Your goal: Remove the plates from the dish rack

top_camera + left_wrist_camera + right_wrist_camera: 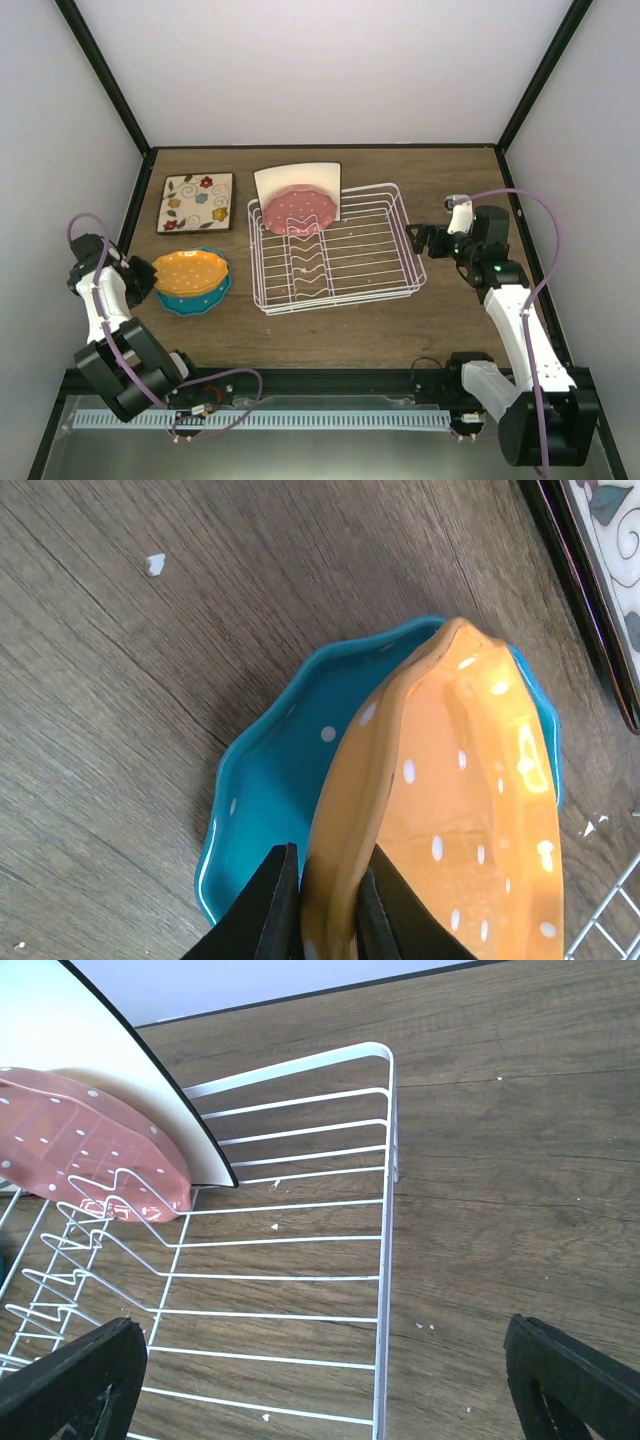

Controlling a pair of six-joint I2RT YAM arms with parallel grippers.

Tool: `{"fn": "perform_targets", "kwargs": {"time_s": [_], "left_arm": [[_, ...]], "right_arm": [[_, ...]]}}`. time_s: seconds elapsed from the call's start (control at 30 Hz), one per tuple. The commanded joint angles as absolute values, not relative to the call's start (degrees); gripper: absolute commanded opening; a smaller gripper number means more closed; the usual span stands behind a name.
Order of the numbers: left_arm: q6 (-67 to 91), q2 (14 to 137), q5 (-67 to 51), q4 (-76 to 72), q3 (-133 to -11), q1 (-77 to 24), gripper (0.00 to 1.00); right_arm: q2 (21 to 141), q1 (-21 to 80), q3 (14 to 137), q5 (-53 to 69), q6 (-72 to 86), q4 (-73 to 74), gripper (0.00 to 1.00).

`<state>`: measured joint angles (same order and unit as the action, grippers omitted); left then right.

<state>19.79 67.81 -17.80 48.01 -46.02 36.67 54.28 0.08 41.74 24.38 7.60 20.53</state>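
Orange plate, scalloped and white-dotted, is pinched by its rim in the left pincer, jaws nearly closed on it, tilted over the blue plate below, likely for stacking. Left of the right pincer, the rack keeps a pink plate and a cream plate upright in its prongs; that pincer gapes wide, empty.

A pink dotted plate leans on the prongs of the white wire dish rack, with a cream square plate just behind it. The right gripper hangs above, its fingers spread wide.
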Motion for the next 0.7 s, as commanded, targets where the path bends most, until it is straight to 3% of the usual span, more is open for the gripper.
{"fn": "perform_targets", "kwargs": {"time_s": [0.0,0.37,0.67], "left_arm": [[20.3,68.4,-20.5,45.0,-46.0,36.8,0.17],[20.5,69.6,-20.1,44.4,-45.0,36.4,0.44],[20.7,71.1,-19.6,44.4,-44.9,36.2,0.50]], "right_arm": [[53.0,-0.5,44.3,23.7,8.2,20.7,1.00],[52.5,-0.5,43.9,23.4,8.3,20.9,1.00],[52.0,-0.5,43.3,23.1,8.3,20.9,1.00]]}}
